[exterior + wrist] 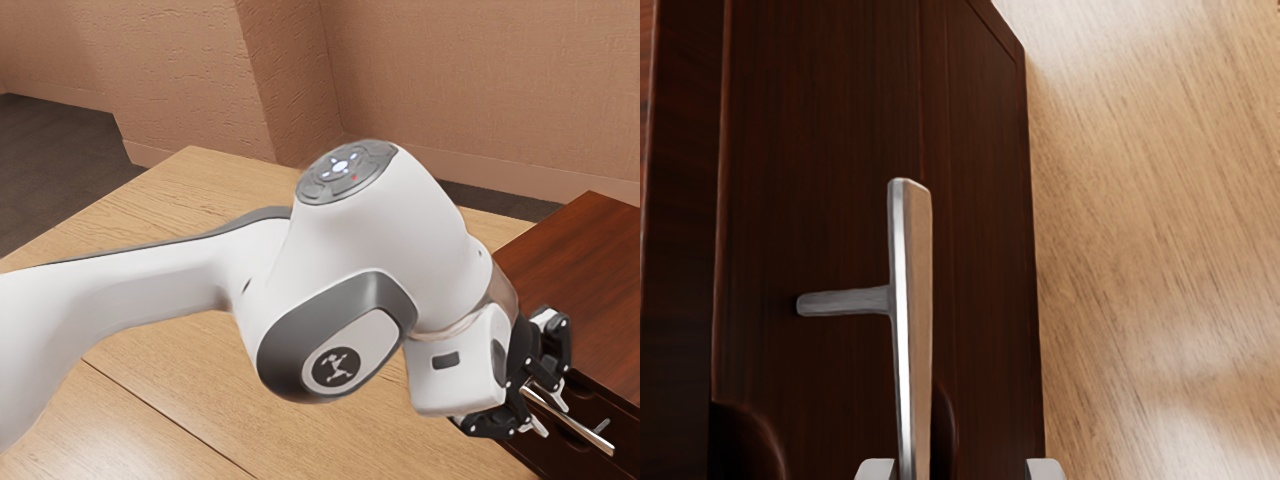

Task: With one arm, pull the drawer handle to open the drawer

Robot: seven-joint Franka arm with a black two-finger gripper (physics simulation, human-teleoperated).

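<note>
Straddling the slim silver metal bar handle at the scene's near right, the black two-finger gripper stands spread apart, not clamped. The dark brown wooden drawer front looks unpulled, so gripping and pulling remain.

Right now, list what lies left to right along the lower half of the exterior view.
White arm → black tool, open with the bar between its fingers → drawer handle.
</note>
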